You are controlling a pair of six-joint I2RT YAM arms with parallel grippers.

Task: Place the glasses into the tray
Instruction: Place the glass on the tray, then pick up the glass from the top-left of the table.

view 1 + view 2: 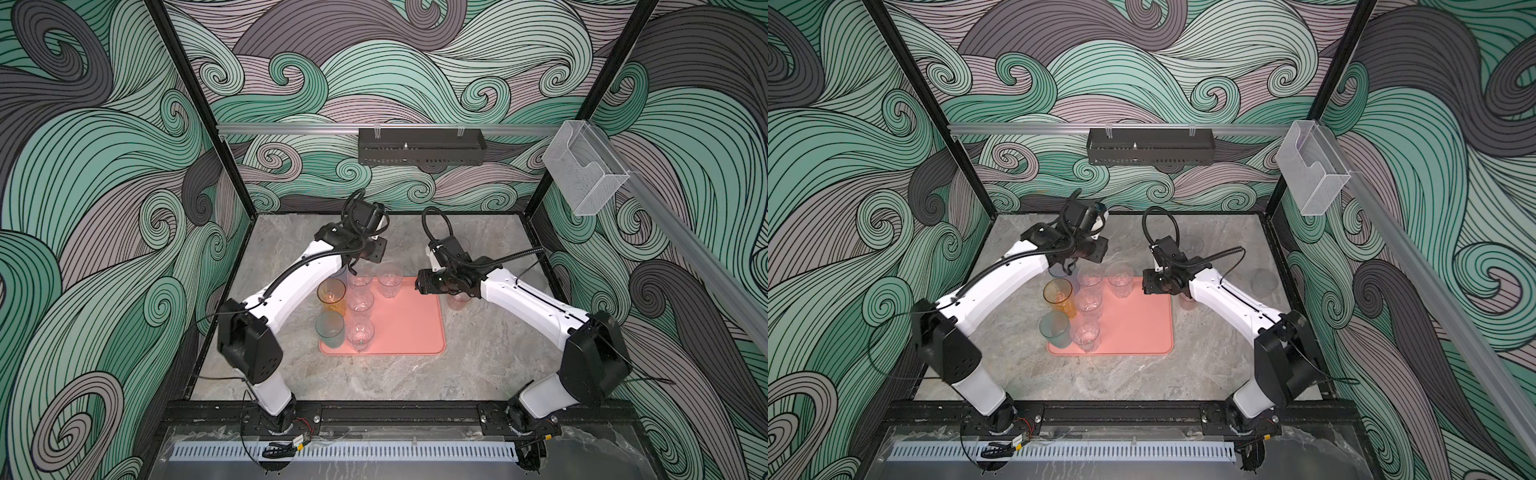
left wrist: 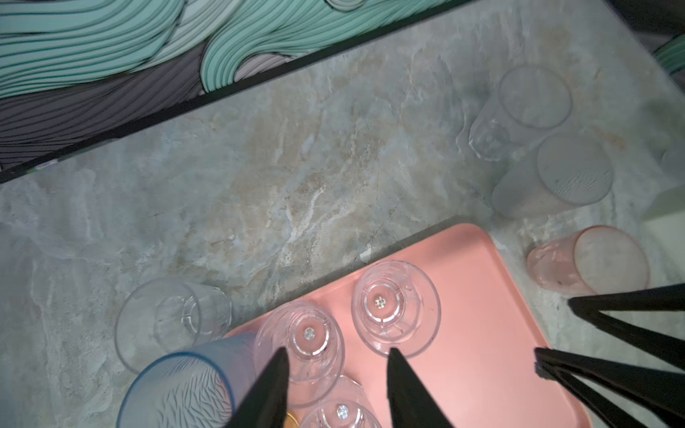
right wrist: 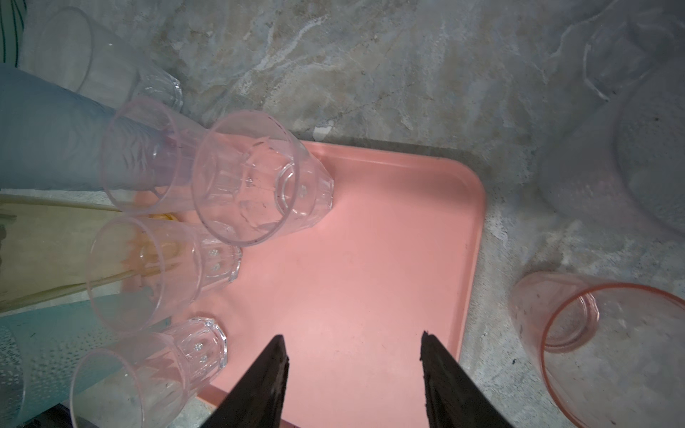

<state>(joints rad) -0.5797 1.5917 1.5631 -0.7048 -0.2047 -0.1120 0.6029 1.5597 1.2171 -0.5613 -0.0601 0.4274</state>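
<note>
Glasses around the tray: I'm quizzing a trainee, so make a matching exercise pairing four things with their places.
1. pink tumbler
2. teal tumbler
3. orange tumbler
4. right end effector

A. open, above the bare part of the tray
B. at the tray's near corner, left-arm side
C. on the table, off the tray
D. just beyond the teal tumbler

Pairs: 1-C, 2-B, 3-D, 4-A
</note>
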